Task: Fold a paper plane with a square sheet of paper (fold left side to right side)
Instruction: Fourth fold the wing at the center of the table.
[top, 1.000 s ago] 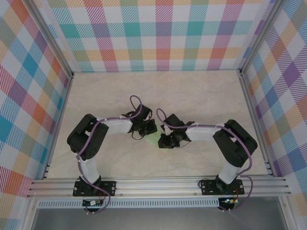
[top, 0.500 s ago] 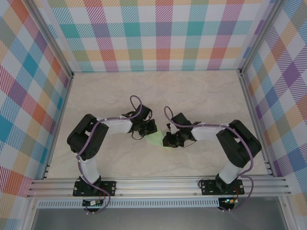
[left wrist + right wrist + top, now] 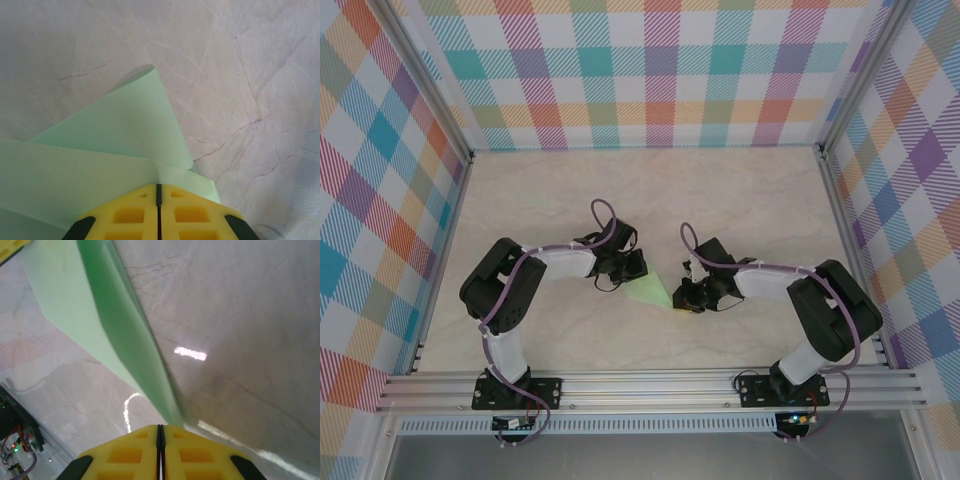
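Now left pincer (image 3: 158, 189) presses paper plane down, right pincer (image 3: 160, 430) slides along it.

I have both arms folded, elbows pushed out toward 9 and 3 o'clock and forearms reaching inward, so the wrists nearly meet. My left hand (image 3: 630, 280) points toward 4 o'clock, fingers pressed flat together. My right hand (image 3: 682, 298) points toward 8 o'clock, fingers nearly shut at the paper's tip.
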{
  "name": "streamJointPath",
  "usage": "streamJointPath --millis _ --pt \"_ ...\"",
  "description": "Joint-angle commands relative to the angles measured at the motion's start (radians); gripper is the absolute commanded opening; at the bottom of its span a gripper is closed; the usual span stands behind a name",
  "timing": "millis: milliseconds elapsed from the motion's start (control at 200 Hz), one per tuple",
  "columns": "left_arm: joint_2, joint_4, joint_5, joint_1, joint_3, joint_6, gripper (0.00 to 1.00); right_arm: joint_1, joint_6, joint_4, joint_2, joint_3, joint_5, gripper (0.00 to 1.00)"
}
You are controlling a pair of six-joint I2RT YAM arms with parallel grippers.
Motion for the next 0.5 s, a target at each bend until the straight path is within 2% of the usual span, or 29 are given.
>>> streamJointPath --millis 0,250,495 --pt "0.044 -0.115 -0.058 -0.001 -0.008 0.01 0.07 0.005 -0.013 -0.059 -0.046 0.063 -0.014 0.08" --pt "0.04 -0.115 -0.055 -0.001 -0.008 0.009 0.07 0.029 0.062 0.059 0.079 0.11 -0.037 0.07" --pt "0.025 -0.118 -0.055 -0.001 -0.008 0.013 0.07 0.031 0.068 0.024 0.173 0.117 0.038 0.07"
